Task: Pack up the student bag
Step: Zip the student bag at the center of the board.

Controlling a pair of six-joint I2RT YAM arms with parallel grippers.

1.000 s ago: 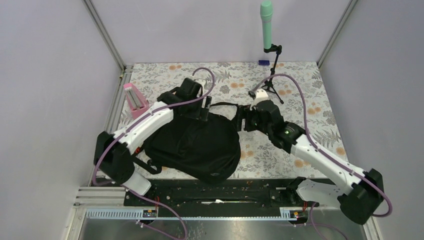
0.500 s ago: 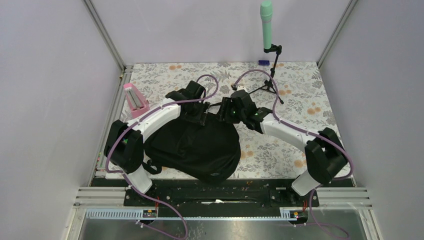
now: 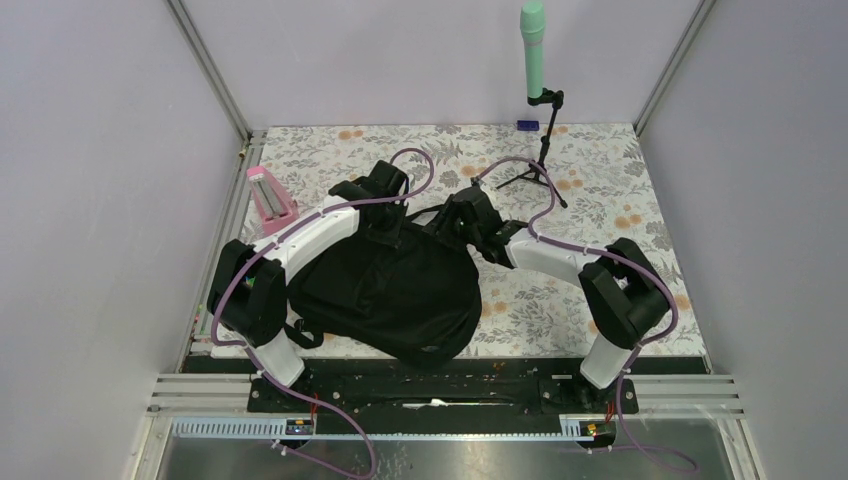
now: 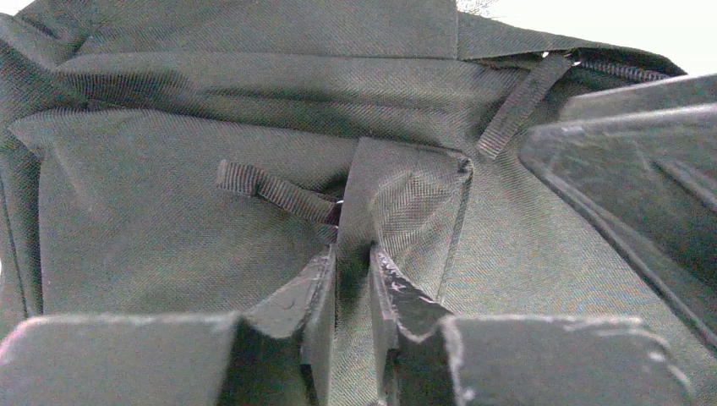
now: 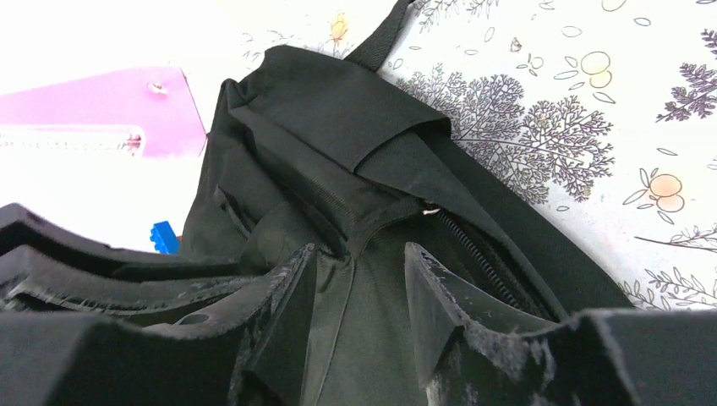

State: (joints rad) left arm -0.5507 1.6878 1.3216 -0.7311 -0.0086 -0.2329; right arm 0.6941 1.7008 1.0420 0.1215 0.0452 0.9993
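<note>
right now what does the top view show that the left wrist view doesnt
Only top: the bag in full outline, the left arm, the right arm, the pink metronome, the green mic. Only left wrist: the left gripper pinching a fabric flap, next to a webbing loop. Both: the bag and the left gripper on it.

- The table [image 3: 620,200] wears a floral-patterned cover.
- The black student bag [image 3: 390,290] lies left of centre, reaching toward the near edge.
- A pink wedge [image 3: 268,198] stands at the left edge.
- A microphone stand [image 3: 540,165] and a small blue block [image 3: 527,125] sit by the far edge, right of centre.
</note>
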